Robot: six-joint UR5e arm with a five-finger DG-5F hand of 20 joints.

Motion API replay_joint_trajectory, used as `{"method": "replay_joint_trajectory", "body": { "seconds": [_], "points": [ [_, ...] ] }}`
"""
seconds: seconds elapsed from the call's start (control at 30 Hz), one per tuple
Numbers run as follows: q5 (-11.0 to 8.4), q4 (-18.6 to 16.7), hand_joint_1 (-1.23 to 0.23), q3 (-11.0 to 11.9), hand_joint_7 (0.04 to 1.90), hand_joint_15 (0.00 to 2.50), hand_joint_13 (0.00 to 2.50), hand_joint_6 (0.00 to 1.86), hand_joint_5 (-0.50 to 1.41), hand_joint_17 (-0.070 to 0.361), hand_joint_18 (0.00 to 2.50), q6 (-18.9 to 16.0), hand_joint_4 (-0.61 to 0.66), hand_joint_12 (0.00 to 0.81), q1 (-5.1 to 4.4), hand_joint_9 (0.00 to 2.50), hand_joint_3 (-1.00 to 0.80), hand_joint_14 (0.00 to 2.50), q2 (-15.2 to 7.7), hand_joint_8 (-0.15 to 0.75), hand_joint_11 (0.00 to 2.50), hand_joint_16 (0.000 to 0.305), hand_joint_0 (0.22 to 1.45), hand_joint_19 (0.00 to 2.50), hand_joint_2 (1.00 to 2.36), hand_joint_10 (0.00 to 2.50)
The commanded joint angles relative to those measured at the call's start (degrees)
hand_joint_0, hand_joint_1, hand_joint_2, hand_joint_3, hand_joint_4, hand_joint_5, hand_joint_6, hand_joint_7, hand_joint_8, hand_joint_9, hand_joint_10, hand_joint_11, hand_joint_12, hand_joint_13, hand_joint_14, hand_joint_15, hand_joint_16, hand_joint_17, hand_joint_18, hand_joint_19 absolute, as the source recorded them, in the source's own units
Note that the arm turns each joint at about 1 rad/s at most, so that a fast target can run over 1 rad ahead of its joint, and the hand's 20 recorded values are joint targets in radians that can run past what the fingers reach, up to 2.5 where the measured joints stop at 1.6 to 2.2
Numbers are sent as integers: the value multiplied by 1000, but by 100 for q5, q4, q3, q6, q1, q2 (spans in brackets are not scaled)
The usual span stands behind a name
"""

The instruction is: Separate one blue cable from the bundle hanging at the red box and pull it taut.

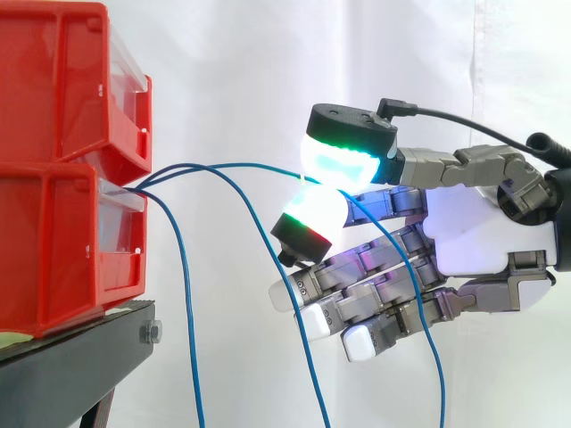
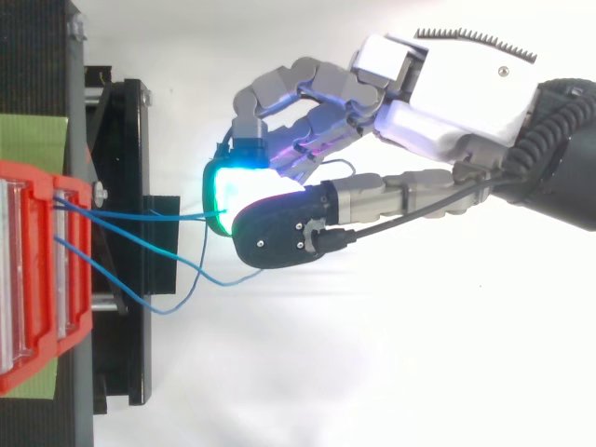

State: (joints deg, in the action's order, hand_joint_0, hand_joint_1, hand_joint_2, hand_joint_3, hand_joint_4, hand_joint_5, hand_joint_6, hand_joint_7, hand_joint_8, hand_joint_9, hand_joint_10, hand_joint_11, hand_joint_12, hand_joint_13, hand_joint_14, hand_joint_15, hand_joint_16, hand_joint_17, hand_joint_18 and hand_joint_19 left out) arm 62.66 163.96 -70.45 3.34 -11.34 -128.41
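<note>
Hand [image 1: 482, 232] pinches one thin blue cable [image 1: 268, 168], slightly arched.

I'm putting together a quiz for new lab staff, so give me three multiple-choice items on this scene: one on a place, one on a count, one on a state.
1. In the side view, where is the hand relative to the red bins?
A) on top of them
B) to their right, apart from them
C) inside the lower one

2. How many red bins are stacked?
A) one
B) two
C) four

3. What is the hand doing?
A) lying open, touching nothing
B) curled round every cable
C) pinching one blue cable

Answers:
1 B: white curtain shows between hand and bins.
2 B: one bin sits on the other, on the black stand.
3 C: two glowing pads close on one cable, while the other cables hang free.
</note>
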Motion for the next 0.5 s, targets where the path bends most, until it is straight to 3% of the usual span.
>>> {"method": "replay_joint_trajectory", "body": {
  "seconds": [0.0,0.47],
  "points": [
    [1,-31,-739,-13,1175,374,825,963,-142,115,790,8,-28,348,0,764,-59,15,1,345,201,51,649,538,1013,6],
    [-17,-31,-736,-13,1172,468,854,959,-136,119,774,26,0,399,0,810,-50,15,1,453,158,53,643,553,1010,4]
  ]
}}
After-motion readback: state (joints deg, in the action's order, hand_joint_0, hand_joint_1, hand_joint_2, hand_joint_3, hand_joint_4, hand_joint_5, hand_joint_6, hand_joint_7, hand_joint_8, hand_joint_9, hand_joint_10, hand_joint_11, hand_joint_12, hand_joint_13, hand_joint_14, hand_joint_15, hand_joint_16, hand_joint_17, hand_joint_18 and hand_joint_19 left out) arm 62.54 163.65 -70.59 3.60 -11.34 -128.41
